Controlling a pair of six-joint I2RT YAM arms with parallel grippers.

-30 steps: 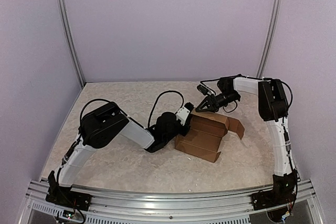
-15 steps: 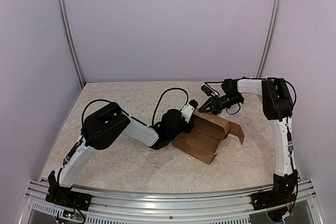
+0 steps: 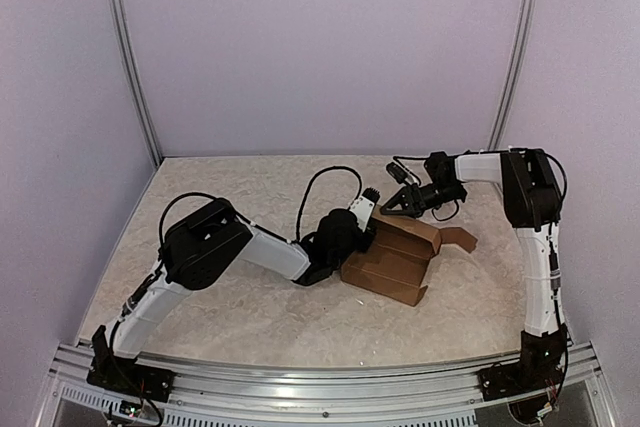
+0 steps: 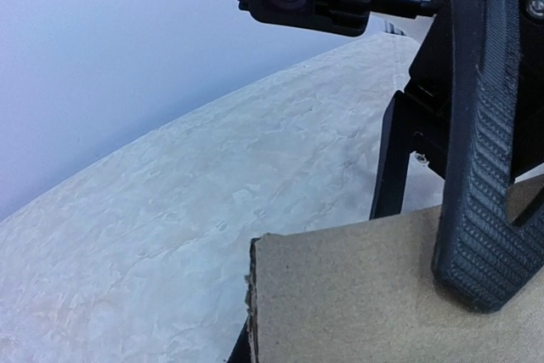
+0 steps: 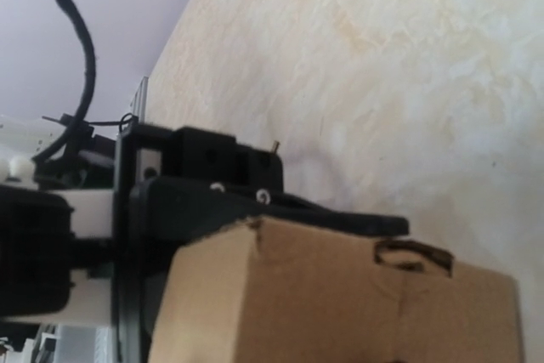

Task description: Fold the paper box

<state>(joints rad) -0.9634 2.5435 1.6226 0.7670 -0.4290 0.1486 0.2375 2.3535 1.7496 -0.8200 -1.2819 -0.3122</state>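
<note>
- While the box (image 3: pixel 398 267) is lying half-formed near the middle of the table (image 3: pixel 230 187), with its right flap (image 3: pixel 458 239) standing open, its left wall is being pinched by the left gripper (image 3: pixel 366 219).
- In the left wrist view, cardboard is being partly covered by one ribbed finger (image 4: pixel 484 167) of the right gripper, whose jaws are being held about half open.
- The right gripper (image 3: pixel 393 204) is being held at the box's far edge. Whether anything is being gripped by it cannot be told, since its fingers are not being shown clearly in its own view.
- Tearing or a stray crease is being risked if the pinched wall is pulled while the far edge is being blocked by the other arm.
- Slipping is also being risked: only a thin edge is being clamped, so the box could be dragged across the table rather than folded.
- With both grippers being worked so close together, a collision between them is being risked.
</note>
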